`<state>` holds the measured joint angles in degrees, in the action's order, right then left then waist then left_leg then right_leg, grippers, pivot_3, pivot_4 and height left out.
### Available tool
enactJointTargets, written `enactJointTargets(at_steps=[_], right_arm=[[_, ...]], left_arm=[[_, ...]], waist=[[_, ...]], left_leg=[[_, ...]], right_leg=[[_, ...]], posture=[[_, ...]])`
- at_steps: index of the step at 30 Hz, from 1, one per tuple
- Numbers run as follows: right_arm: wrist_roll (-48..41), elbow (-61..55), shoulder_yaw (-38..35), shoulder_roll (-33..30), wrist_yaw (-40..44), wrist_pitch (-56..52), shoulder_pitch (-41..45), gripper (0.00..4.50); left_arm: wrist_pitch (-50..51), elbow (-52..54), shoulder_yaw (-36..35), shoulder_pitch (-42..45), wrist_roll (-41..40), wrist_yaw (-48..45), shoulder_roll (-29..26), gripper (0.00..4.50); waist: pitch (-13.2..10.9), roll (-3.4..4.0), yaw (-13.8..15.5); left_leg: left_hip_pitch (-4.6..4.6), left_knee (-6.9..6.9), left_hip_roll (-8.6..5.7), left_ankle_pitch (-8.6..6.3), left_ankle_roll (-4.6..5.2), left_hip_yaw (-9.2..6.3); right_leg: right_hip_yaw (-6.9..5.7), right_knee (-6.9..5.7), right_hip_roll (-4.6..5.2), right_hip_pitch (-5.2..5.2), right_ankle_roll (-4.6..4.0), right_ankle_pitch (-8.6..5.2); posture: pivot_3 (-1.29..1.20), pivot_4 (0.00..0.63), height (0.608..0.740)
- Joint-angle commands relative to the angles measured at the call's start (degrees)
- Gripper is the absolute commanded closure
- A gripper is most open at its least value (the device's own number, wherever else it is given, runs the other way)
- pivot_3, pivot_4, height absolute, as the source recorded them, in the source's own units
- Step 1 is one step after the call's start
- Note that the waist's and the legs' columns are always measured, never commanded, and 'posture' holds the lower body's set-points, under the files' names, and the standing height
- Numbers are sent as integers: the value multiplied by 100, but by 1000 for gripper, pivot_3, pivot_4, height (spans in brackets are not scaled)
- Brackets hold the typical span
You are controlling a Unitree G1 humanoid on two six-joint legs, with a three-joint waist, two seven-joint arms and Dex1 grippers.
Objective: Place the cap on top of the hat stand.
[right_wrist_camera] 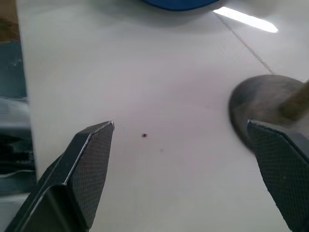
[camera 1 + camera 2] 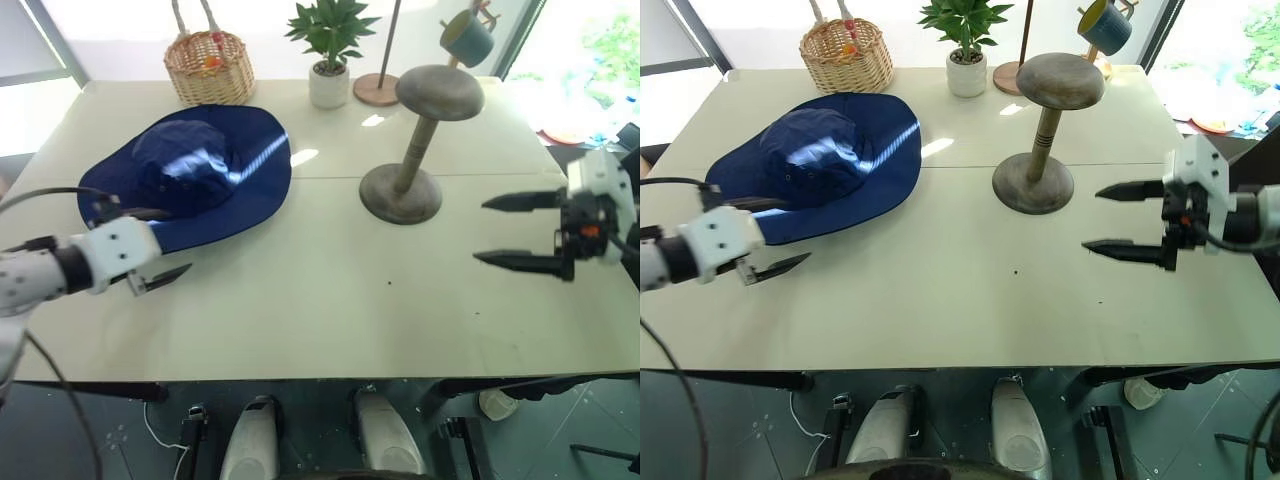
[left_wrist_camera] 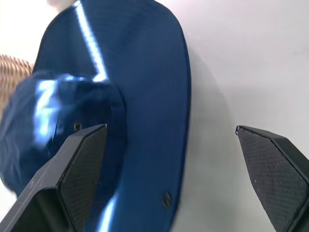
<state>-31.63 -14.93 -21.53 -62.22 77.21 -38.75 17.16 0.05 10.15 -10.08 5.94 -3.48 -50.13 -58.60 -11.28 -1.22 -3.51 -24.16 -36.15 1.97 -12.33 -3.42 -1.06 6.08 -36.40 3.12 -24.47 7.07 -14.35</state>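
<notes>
Cap [image 2: 195, 172]: navy sun hat w/ wide floppy brim, rounded crown w/ eyelets, laid flat on table [image 2: 330, 300], left of hat stand [image 2: 415, 140] and apart from it. Left gripper [image 2: 150, 245] seen spread at brim edge; right gripper [image 2: 520, 232] spread, empty.

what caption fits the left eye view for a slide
Open left gripper beside the navy cap; open right gripper near the bare hat stand.
</notes>
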Motion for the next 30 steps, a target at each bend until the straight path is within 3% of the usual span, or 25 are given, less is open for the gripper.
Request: enactJointTargets(at_steps=[1,10,17,23,26,30], right_arm=[[-559,-870,-781,-142,-301,-596,-332,0],[-1344,-1751,-1469,-104,-1006,-1310,-762,0],[-1544,-1815,-1412,-135,-1316,-1273,-747,0],[-1560,-1703,-1259,-202,-1418,-1117,-600,0],[-1521,-1639,-1175,-209,-1469,-1002,-530,0],[-1517,-1589,-1125,-214,-1514,-919,-497,0]], left_arm=[[-903,-736,676,463,983,421,150,47],[-1576,-1938,1499,1305,2064,1348,894,47],[-1676,-2992,2037,2154,3139,2304,1320,47],[-1646,-3639,2301,2592,3310,2368,1452,47],[-1487,-3758,2255,2716,3199,2405,1566,908],[-1420,-3759,2183,2804,3080,2319,1608,2981]], waist=[[2,0,-5],[5,-7,107],[12,-9,229],[14,-7,254],[17,-5,253],[17,-5,255]], left_leg=[[0,0,0,0,0,0],[-5,-8,2,0,1,-6],[-5,-24,0,1,2,-16],[-4,-34,2,1,2,-21],[-4,-33,2,1,2,-21],[-6,-34,2,1,2,-25]], right_leg=[[0,0,0,1,3,2],[0,2,-7,3,32,18],[0,2,-12,17,45,27],[0,2,-17,25,46,30],[0,2,-17,25,46,30],[0,1,-20,25,46,31]], posture=[[0,150,740],[0,150,740],[0,150,740],[0,150,740],[0,150,740],[0,150,740]])
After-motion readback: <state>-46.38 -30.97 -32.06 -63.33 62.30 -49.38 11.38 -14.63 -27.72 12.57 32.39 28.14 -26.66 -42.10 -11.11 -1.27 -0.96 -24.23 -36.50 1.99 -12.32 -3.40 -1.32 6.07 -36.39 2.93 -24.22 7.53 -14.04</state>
